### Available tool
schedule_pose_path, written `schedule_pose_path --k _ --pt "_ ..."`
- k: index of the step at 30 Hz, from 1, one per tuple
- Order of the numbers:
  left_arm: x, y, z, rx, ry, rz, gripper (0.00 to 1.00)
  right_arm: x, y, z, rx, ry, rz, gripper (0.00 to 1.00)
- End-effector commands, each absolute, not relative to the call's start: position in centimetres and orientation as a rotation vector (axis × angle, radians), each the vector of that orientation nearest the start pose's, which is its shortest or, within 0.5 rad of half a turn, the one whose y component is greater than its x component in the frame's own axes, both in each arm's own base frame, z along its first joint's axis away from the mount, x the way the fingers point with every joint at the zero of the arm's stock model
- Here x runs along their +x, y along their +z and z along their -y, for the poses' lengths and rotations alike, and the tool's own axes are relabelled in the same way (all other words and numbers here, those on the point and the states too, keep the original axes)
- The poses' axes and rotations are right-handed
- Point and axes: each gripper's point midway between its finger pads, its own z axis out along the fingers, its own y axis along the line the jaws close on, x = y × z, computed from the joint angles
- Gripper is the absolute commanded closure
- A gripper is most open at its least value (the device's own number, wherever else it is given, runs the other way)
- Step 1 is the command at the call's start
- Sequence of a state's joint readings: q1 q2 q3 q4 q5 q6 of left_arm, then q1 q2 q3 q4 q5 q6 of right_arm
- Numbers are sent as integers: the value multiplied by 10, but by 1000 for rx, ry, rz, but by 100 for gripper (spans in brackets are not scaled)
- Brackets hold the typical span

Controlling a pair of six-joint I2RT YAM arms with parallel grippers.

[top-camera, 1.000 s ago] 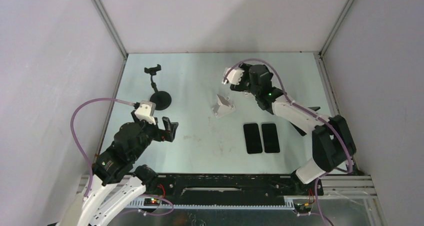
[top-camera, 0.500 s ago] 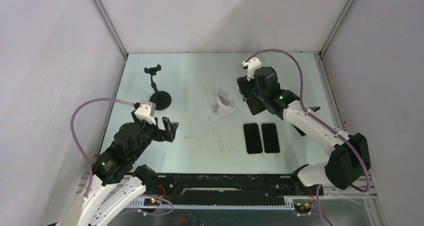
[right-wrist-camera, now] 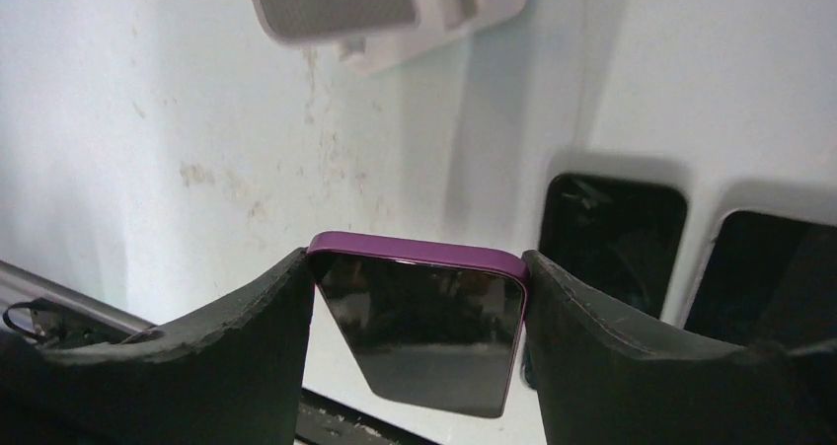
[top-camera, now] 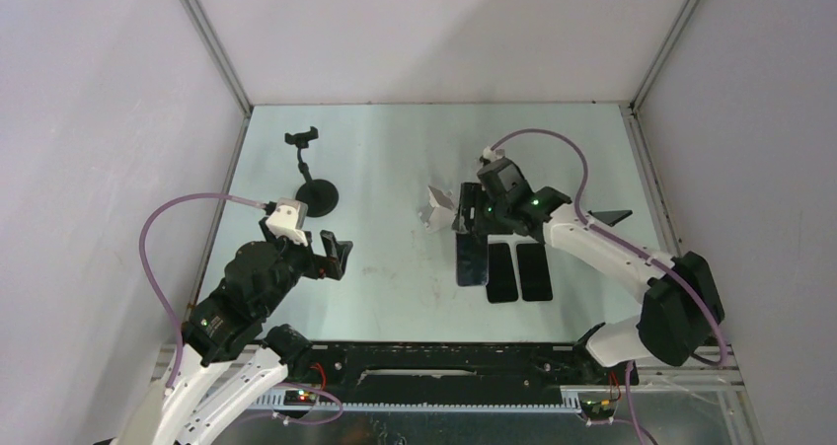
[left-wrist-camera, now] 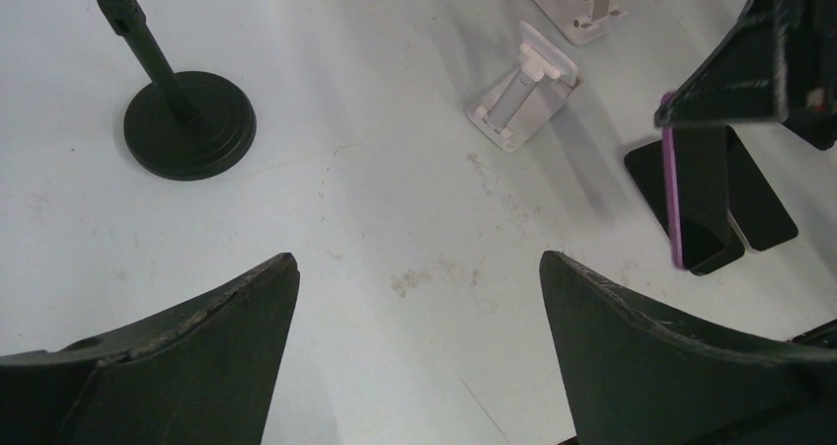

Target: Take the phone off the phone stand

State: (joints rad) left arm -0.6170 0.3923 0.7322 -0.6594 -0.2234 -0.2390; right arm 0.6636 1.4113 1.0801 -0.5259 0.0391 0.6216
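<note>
1. Top external: phone (top-camera: 471,260), dark screen, purple rim, upright, off the white phone stand (top-camera: 441,208), just beside two flat phones (top-camera: 518,271) on the table (top-camera: 395,159). Upper end pinched by right gripper (top-camera: 476,220); right arm (top-camera: 602,248) reaching forward and left.
2. Left wrist: left gripper (left-wrist-camera: 417,262) wide open, empty, high over the table.
3. Right wrist: phone (right-wrist-camera: 419,336) clamped across its width between both fingers (right-wrist-camera: 247,336).

Soft, even light falls from above on the pale worktop (top-camera: 395,159), which looks bright but has no hard glare. The shadows are weak and have blurred edges. In the right wrist view the glossy screen of the phone (right-wrist-camera: 419,332) shows dim reflections. That view is somewhat blurred by motion; the others are quite sharp.
</note>
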Motion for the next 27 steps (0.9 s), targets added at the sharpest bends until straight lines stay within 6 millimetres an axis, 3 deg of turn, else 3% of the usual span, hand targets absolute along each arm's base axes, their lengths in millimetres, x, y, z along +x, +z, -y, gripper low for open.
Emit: schedule_pose_path --k 1,6,11,23,27 --pt "189 243 103 207 -411 -1855 0 261 114 -260 57 571 -2591 100" --pt "189 244 104 209 -415 -1855 0 249 84 -269 53 547 -2658 100" --pt "189 243 103 206 -410 -1855 0 243 67 -274 30 521 -2696 100" --pt "189 243 104 209 -413 -1856 0 248 22 -266 -14 364 -2754 100" --pt "189 243 104 211 -414 -1858 0 249 16 -264 -36 332 -2754 99"
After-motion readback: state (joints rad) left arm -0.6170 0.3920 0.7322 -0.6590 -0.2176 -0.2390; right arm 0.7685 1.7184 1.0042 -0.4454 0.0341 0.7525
